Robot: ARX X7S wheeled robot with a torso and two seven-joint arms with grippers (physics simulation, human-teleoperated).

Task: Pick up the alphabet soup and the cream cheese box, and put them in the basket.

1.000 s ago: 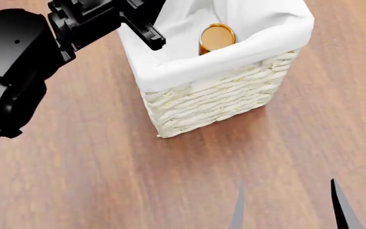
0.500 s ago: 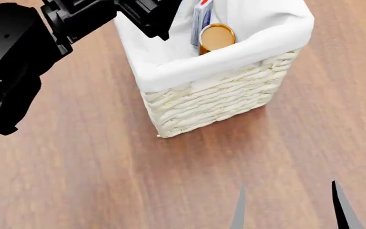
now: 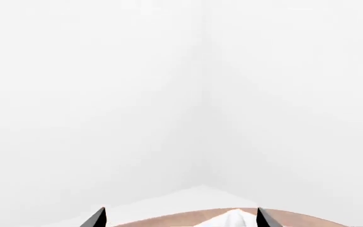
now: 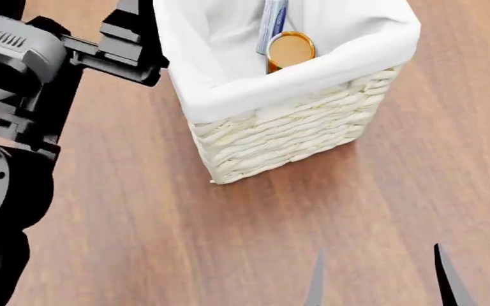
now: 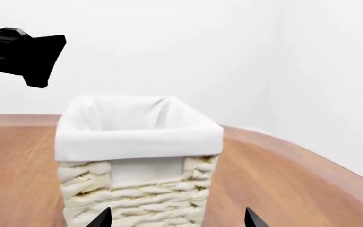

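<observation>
In the left wrist view there is mostly blank white wall; the left gripper shows only as two dark fingertips spread well apart with nothing between them, so its fingers are released, and just beyond them sit a strip of the brown desk and a scrap of white cloth that I take for the rim of the basket. In the head view the basket stands on the wooden desk, tall, cream-white wicker with a white lining folded over its rim. Inside it the alphabet soup lies with its gold-orange end turned up toward the camera, and the cream cheese box stands on edge just beside the can, touching or nearly so, showing a thin white face with blue edging. The left arm is raised beside the basket's left wall, outside the rim. The right gripper hangs near the desk well in front of the basket, its two fingers apart and empty. In the right wrist view the basket fills the middle, seen from the side, its contents hidden below the lining; the right fingertips frame its lower weave without touching it, and a black part of the left arm hangs above the basket's left side. Both task things appear to be in the basket, so I judge the placing done; what remains would be drawing the left arm clear without brushing the lining.
</observation>
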